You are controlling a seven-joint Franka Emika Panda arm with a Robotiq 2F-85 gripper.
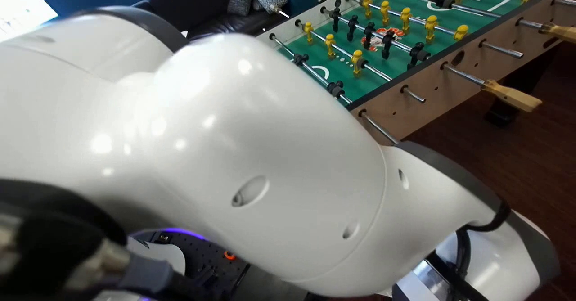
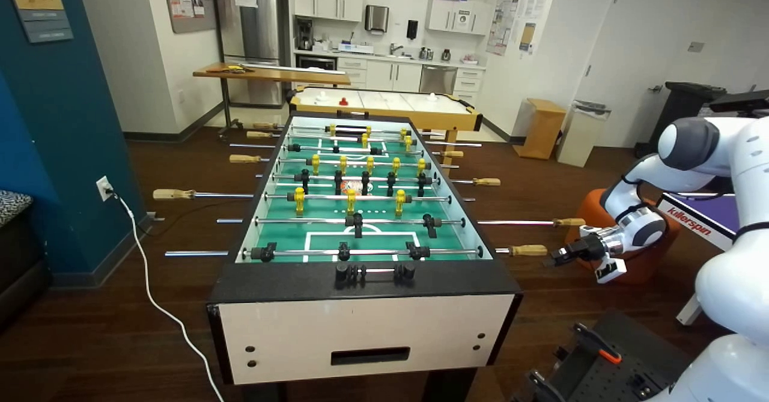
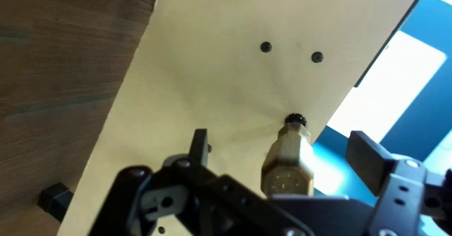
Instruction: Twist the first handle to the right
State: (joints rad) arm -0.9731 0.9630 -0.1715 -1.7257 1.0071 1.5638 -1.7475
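In an exterior view: found handle (image 2: 528,250) out past the side of the foosball tabletop (image 2: 300,330), mounted on the end of the nearest rod (image 2: 503,250), taken to be the first. Set outboard, presumably, to allow turning from outside the playing field. Noted tool (image 2: 551,259) just by its free end, pointed back toward the tabletop. Cannot tell from here whether touching.

In an exterior view: found arm (image 1: 270,157) across most of the scene, hiding tool and handle alike. Cannot confirm any grip from this angle.

In wrist view: found handle (image 3: 287,162) between the fingers (image 3: 369,158), seen nearly end-on, with a gap to each side. Read tool as spread wide, pinching nothing. Judged line-up deliberate: aimed close to the rod's axis, so as to twist by wrist roll alone. Straddled, not yet clasped; would need centring and closing before any turn right. Facets likely helpful against slipping. Possible trouble: closing off-centre, shoving the rod sideways.
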